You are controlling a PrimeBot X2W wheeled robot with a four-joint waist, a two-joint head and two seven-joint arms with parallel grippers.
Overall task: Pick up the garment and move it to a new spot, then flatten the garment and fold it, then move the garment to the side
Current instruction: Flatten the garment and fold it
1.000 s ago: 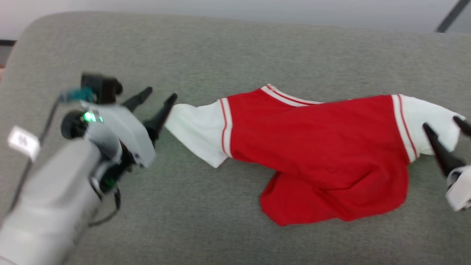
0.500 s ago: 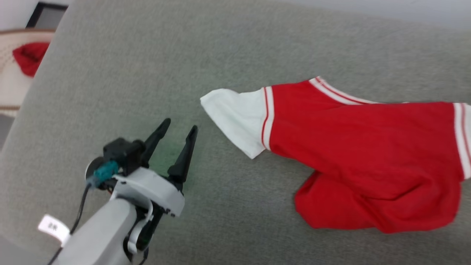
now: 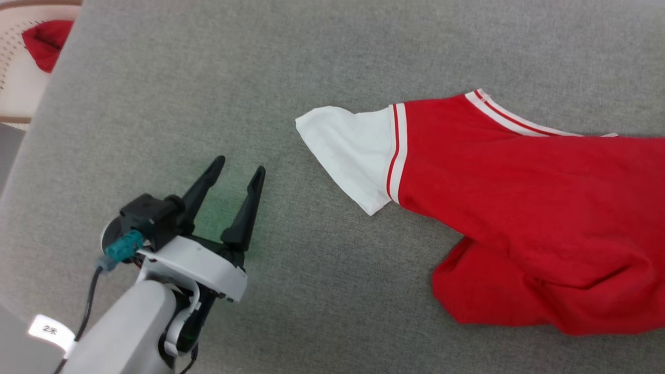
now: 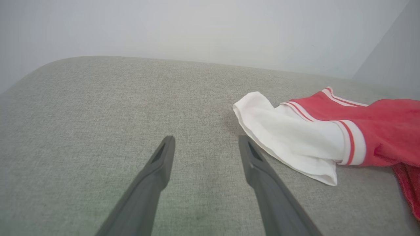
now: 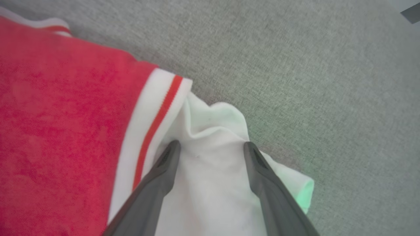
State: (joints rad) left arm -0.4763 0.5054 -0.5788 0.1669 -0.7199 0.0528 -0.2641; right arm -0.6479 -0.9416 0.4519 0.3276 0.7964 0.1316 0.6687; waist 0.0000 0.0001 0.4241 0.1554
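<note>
Head view, left gripper (image 3: 241, 164) withdrawn from garment (image 3: 519, 197)

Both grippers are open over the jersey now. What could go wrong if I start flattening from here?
The left gripper sits apart from the white sleeve; closing here would likely grab only air.
The right gripper straddles the wrinkled other sleeve and may pinch a fold.
The garment has a bunched lower hem; pulling sleeves alone may leave it crumpled.

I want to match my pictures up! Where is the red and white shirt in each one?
Head view: the garment lies right, white sleeve pointing left.
Left wrist view: right side, that sleeve beside the open left gripper.
Right wrist view: left and bottom, other sleeve under the open right gripper.
Shared landmark: grey cushion.
</note>
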